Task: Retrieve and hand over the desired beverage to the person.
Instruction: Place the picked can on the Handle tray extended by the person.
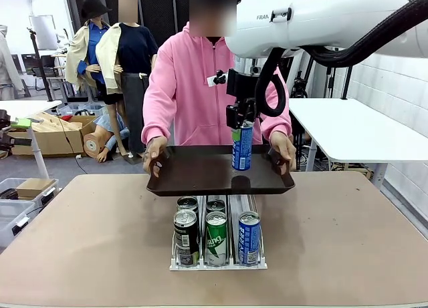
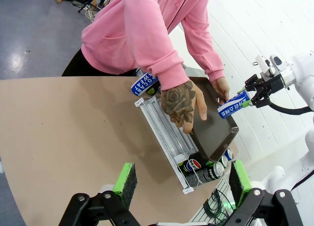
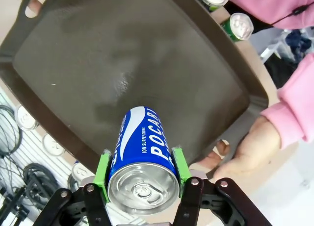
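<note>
- Right gripper (image 3: 141, 160) is clamped on the blue can (image 3: 142, 138) just below its top rim, and I hold it upright over the tray (image 1: 194, 171).
- Left gripper (image 2: 182, 179) hangs above the table with its jaws wide and nothing between them. I judge it best left there, out of the handover.
- Table (image 1: 348, 241) matters little now, since the set-down happens above it and not on it.
- Person (image 1: 194, 81) stands at the table's far edge with a hand (image 1: 284, 147) at each end of the tray. A hand-held tray can dip, so I should come down slowly.
- Tray floor under the can is bare, right of its middle and well off the rims. It looks like a good spot.
- Rack (image 1: 218, 266) of cans sits under the tray's near edge, so I should avoid pushing the tray down onto it.
- Can base: I cannot tell whether it touches the tray yet. I should lower straight until it rests flat.
- Pads (image 3: 102, 169) should part only then, and I should lift straight up so the can does not tip.
</note>
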You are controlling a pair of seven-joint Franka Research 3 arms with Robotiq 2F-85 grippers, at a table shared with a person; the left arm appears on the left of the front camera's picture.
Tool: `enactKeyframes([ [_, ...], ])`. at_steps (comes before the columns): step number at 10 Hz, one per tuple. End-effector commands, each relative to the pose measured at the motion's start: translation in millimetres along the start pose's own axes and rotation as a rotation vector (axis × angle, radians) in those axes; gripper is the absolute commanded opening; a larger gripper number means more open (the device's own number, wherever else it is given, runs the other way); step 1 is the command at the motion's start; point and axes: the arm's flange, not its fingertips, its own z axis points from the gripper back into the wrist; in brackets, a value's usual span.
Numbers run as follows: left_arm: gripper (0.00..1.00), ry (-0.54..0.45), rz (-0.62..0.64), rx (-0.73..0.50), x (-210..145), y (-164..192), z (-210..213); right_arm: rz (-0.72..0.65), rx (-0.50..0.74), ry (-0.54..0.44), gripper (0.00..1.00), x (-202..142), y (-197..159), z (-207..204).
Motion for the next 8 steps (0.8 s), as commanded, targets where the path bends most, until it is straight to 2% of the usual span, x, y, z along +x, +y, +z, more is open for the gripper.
enactKeyframes([
  [1, 1.0, -0.007, 0.006, -0.006, 1.0, -1.6, 1.5, 0.028, 0.03, 0.002, 0.16, 3.3, -0.5, 0.5],
  [4, 1.0, -0.007, 0.006, -0.006, 1.0, -1.6, 1.5, 0.033, 0.055, 0.014, 0.16, 4.2, -3.5, -8.3],
  [5, 1.0, -0.007, 0.006, -0.006, 1.0, -1.6, 1.5, 0.034, 0.061, 0.016, 0.22, 4.3, -4.0, -8.6],
  [6, 1.0, -0.007, 0.006, -0.006, 1.0, -1.6, 1.5, 0.034, 0.067, 0.02, 0.33, 4.8, -4.5, -8.9],
  [8, 1.0, -0.007, 0.006, -0.006, 1.0, -1.6, 1.5, 0.038, 0.063, 0.023, 0.72, 4.5, -4.6, -3.9],
])
